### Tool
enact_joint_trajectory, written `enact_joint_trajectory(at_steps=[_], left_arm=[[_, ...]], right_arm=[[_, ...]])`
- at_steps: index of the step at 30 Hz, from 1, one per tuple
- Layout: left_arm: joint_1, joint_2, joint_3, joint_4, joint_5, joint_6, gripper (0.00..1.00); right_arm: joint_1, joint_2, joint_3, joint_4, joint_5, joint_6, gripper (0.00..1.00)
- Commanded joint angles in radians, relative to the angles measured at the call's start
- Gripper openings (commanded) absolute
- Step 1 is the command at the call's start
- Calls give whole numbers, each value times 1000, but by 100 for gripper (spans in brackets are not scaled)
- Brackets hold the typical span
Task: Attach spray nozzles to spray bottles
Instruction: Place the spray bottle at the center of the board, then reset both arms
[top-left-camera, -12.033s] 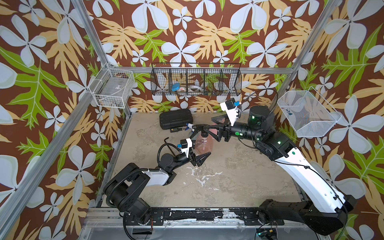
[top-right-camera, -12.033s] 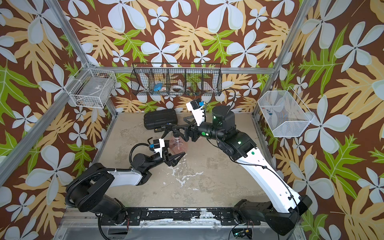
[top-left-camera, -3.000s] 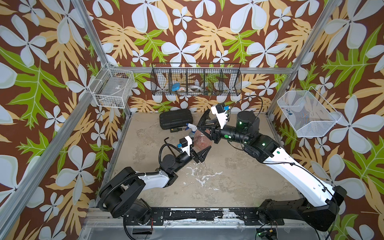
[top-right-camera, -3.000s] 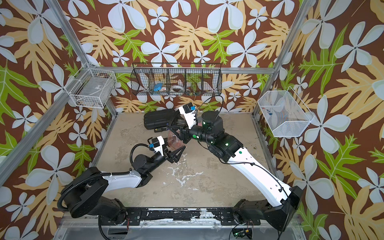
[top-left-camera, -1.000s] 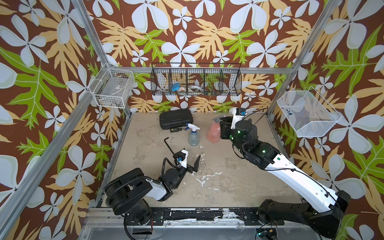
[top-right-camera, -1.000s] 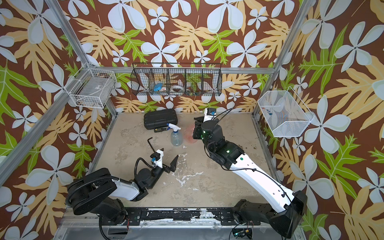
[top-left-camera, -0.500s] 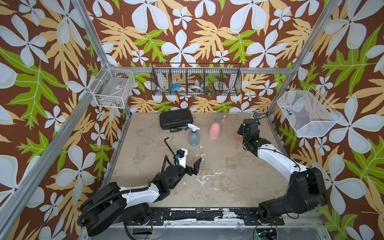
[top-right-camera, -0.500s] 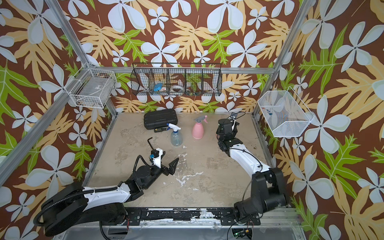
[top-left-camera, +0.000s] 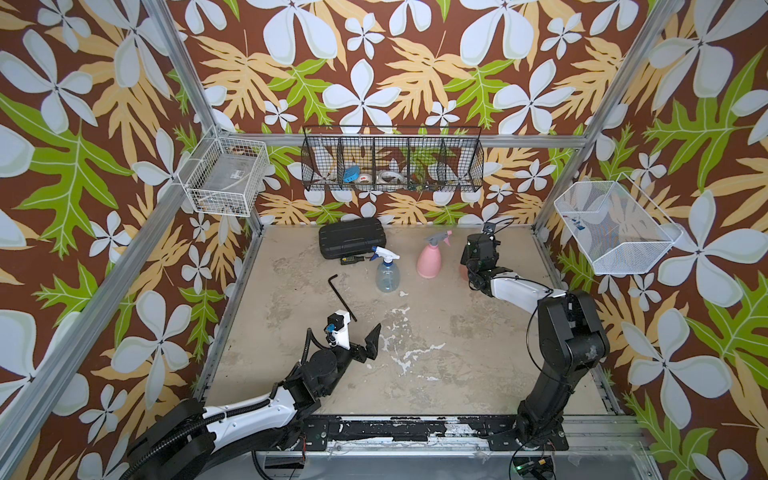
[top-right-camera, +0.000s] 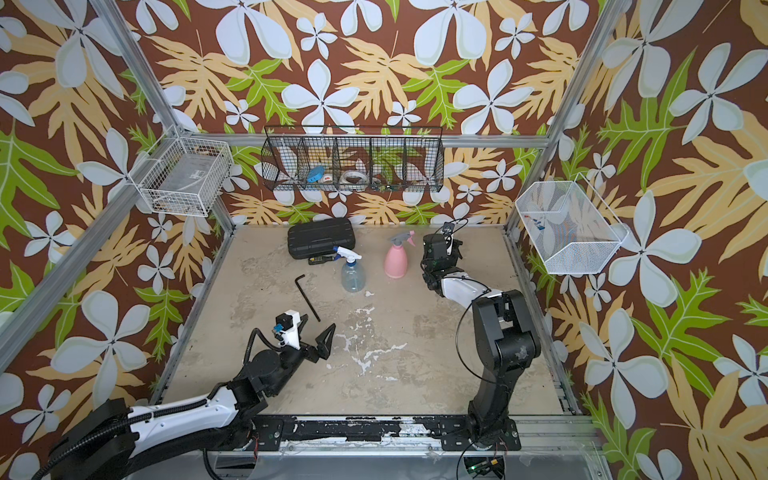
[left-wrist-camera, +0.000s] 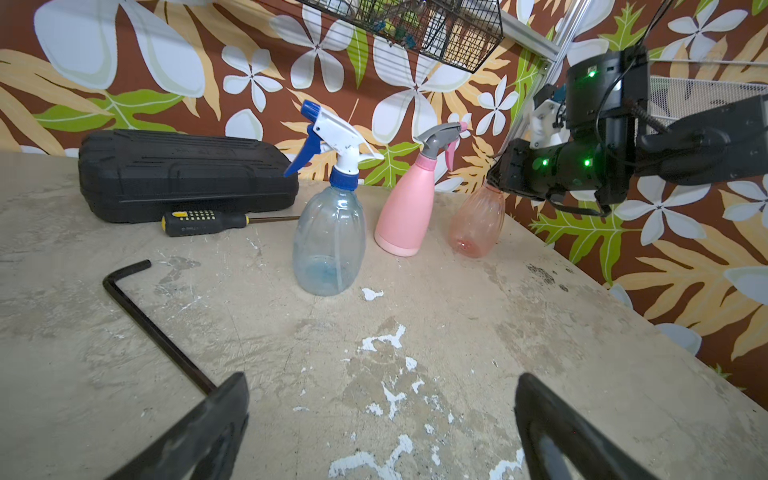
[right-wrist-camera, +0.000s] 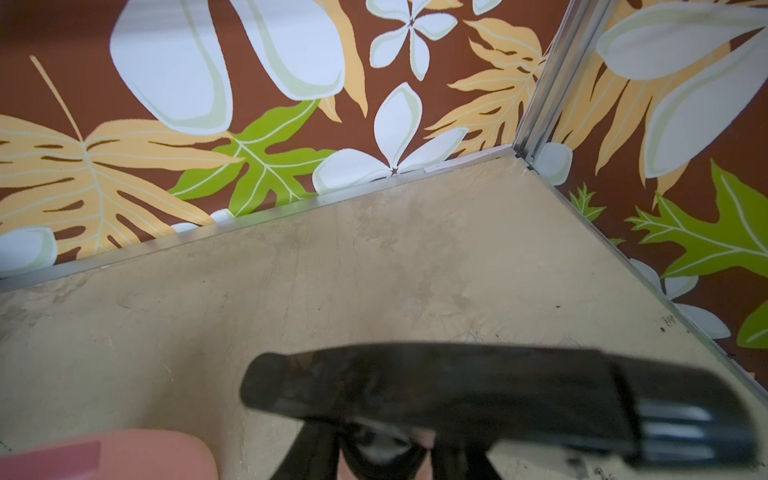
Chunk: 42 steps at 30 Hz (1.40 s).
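1. Your right gripper is clamped on the black nozzle atop the orange bottle, shifted rightward away from the pink bottle since a second ago
2. Your left gripper stays spread wide and empty, near the front

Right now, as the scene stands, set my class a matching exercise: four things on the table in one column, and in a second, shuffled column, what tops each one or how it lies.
Column one:
1 clear bluish bottle
2 pink bottle
3 orange bottle
4 hex key

Column two:
A lies flat on the table
B grey and pink nozzle
C black nozzle, gripped by the right gripper
D white and blue nozzle

Pairs: 1-D, 2-B, 3-C, 4-A
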Motion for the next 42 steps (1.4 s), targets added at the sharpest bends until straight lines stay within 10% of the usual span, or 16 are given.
enact_joint_trajectory(at_steps=[1,5,16,27,36,42], left_arm=[[1,15,5,14,-22,36,100],[1,43,5,52,-36,41,100],[2,28,22,13,-16,28,100],[1,0,125,-192,32,33,100],[1,-65,50,-127,-216,58,100],[3,-67,50,-189,-355,171,100]], right_arm=[[1,19,6,10,3,0,0],[5,27,-9,3,-17,3,7],[16,-61,-80,-10,1,2,100],[19,-375,-200,-231,-133,68,100],[7,-679,-330,-246,135,-98,100],[-41,-646,-539,-16,71,-241,100]])
